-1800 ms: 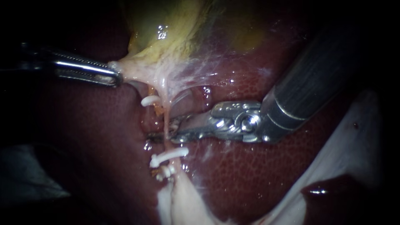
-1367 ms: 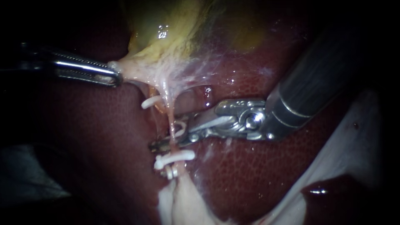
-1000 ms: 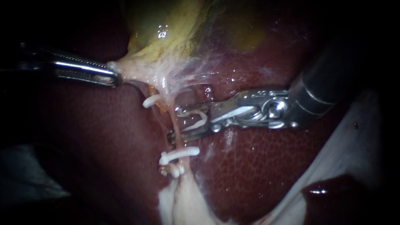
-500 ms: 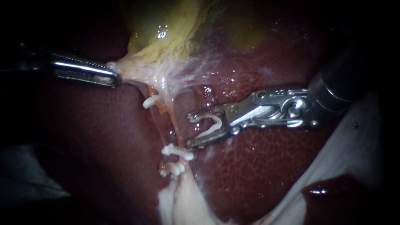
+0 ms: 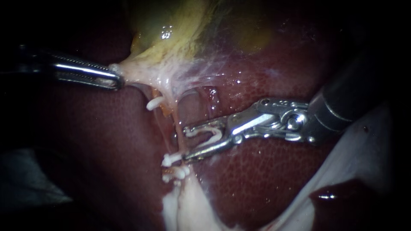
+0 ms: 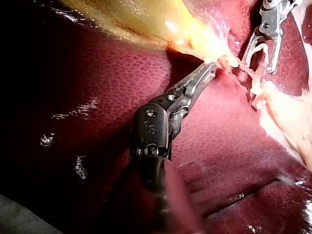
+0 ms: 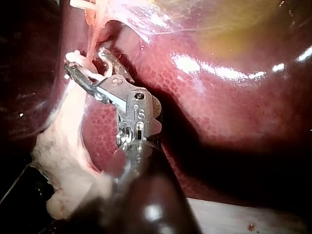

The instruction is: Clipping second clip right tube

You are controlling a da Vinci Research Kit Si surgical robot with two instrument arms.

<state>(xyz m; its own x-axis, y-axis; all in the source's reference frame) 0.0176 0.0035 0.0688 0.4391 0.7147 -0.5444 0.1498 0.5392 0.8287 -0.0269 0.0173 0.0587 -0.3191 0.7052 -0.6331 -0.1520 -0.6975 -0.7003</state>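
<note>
Here, the left end effector (image 5: 119,80) is clenched on the pale yellow gallbladder (image 5: 180,38); the right end effector (image 5: 185,144), spread wide, grasps a curved white plastic clip (image 5: 215,130) just beside the thin pink tube (image 5: 178,128).

Gallbladder (image 5: 171,34) above the tube (image 5: 177,128), left instrument (image 5: 116,80) to its upper left, right instrument (image 5: 185,144) with loaded clip (image 5: 212,131) just right, placed clips (image 5: 172,160) below.
</note>
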